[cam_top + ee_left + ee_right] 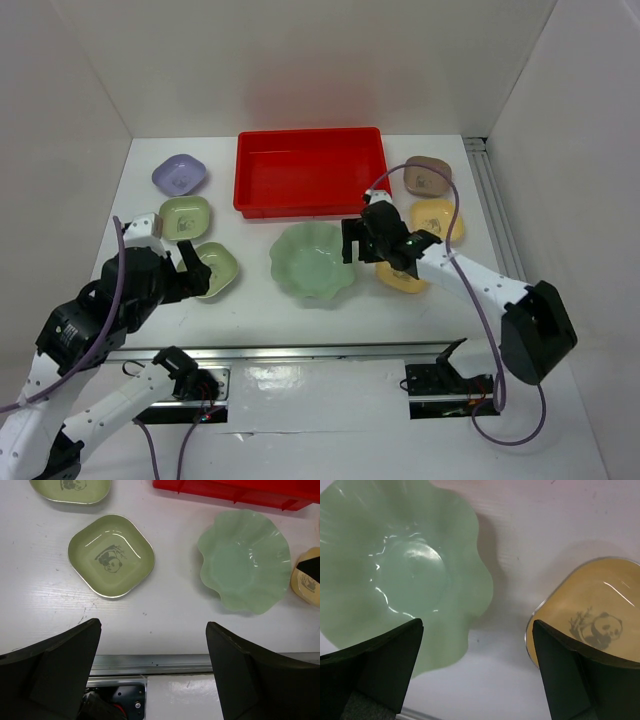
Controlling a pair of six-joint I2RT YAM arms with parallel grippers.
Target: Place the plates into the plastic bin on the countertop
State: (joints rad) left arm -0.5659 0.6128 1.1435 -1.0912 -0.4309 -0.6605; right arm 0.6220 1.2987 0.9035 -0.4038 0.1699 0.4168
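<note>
The red plastic bin [310,170] stands empty at the back of the white countertop [250,305]. The large pale green scalloped dish [313,261] lies in front of it. A lavender dish [180,175] and two green dishes [186,217] [215,270] lie on the left. A brownish-pink dish [428,176] and two yellow dishes [437,218] [402,277] lie on the right. My left gripper [193,268] is open and empty by the near green dish [111,556]. My right gripper [372,255] is open and empty above the gap between the scalloped dish [400,570] and the near yellow dish [592,615].
White walls close in the back and both sides. A metal rail [300,352] runs along the near edge by the arm bases. The right arm's cable [455,215] loops over the right-hand dishes.
</note>
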